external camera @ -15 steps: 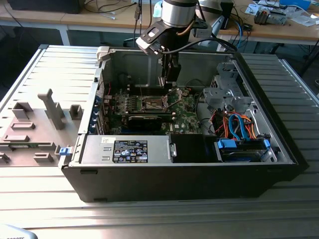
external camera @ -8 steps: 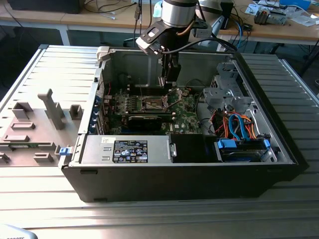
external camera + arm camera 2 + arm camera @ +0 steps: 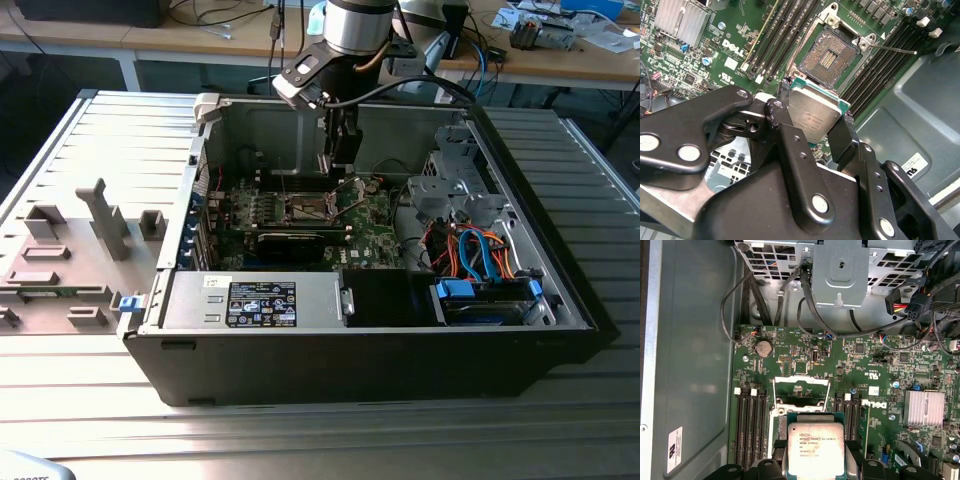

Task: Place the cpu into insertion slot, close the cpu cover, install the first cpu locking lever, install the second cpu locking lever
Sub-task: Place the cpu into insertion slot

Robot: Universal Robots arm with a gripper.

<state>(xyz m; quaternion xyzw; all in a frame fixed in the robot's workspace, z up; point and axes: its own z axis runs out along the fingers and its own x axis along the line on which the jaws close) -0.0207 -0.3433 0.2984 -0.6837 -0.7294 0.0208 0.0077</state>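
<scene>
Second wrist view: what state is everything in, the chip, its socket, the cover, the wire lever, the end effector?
cpu: gripped, in the air, not seated.
insertion slot: empty, contacts bare.
cpu cover: swung open.
locking lever: unlatched, sticking out.
end effector: shut on the cpu.

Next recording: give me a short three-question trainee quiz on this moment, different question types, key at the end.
1. True or false: the cpu already sits in the insertion slot.
2. Multiple choice: what does the gripper hold? A) the cpu B) a screw C) nothing
3. Fill in the blank: in the first wrist view, the cpu cover is ____ (open or closed).

Key: 1 false, it is held above the empty slot; 2 A; 3 open.
</scene>
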